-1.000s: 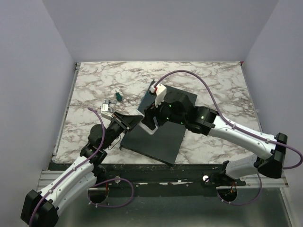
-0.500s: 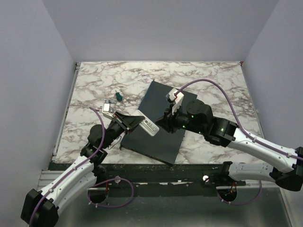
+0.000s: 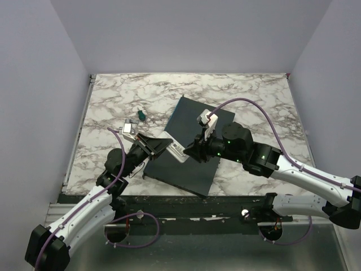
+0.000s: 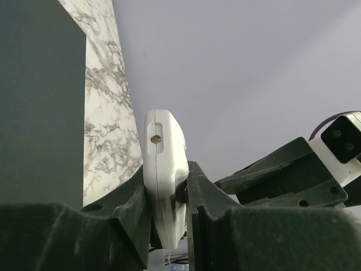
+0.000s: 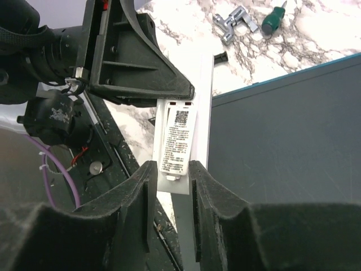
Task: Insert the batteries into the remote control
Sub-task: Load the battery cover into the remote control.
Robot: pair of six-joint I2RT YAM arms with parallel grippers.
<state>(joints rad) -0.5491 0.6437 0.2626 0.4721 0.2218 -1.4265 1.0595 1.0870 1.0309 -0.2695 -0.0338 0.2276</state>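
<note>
Right hand [image 3: 190, 151] has pulled back off the far part of the dark slab [image 3: 197, 121] since a second ago, then come in again over the last half second. It now sits at the free end of the remote control [image 3: 177, 151]. Left arm hasn't budged.

Left hand [image 4: 167, 189] is pinching the remote hard, edge-on between both fingers. From its wrist view one narrow white side faces the camera, with a small screw hole in it.

The remote is up over the slab's left edge, near the front of the bench [image 3: 124, 96], bridging the two hands.

From the right wrist view the remote's back faces the camera (printed label on a white panel). The right hand's fingers [image 5: 144, 186] stand partly apart, both in front of the remote's back near its free end. Can't tell whether they actually touch it or stop just short of it, as the contact is hidden behind the fingers.

Also on the bench, beyond the left hand and well clear of the slab, there's a green-handled screwdriver [image 5: 274, 17] with a small metal fitting [image 5: 237, 23] just beside it.
</note>
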